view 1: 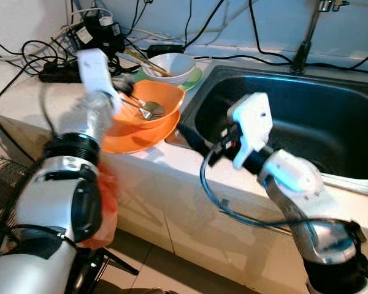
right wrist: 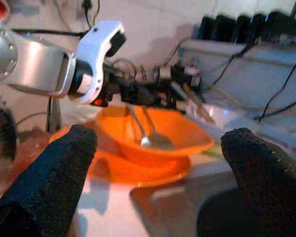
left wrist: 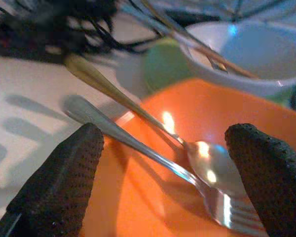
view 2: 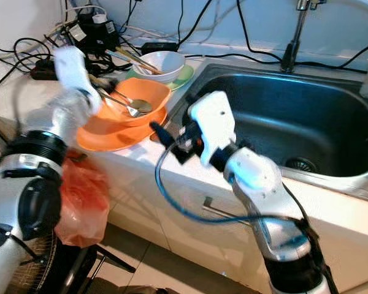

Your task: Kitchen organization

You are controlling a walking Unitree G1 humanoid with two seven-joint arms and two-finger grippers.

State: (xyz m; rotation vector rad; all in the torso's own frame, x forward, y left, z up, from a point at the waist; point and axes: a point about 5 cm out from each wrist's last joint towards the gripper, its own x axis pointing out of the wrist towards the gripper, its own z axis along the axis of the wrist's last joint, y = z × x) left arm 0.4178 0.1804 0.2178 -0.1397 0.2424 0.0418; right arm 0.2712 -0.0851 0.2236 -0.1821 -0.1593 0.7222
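An orange bowl (view 1: 162,95) sits on an orange plate (view 1: 126,142) on the white counter, left of the sink. A metal spoon (left wrist: 212,168) and a fork (left wrist: 227,210) lie in it, handles sticking out over its rim. My left gripper (left wrist: 163,168) is open at that rim, one finger on each side of the two handles, touching neither. My right gripper (view 1: 183,130) is open and hovers over the counter's front edge between plate and sink, pointing at the orange bowl (right wrist: 153,140).
Behind the orange bowl, a white bowl (view 1: 175,64) with chopsticks rests on a green plate (view 1: 196,78). A steel sink (view 1: 319,122) with a faucet (view 1: 306,37) lies to the right. Tangled cables and a power strip (view 1: 58,72) crowd the back left. A red bag (view 2: 83,196) hangs below.
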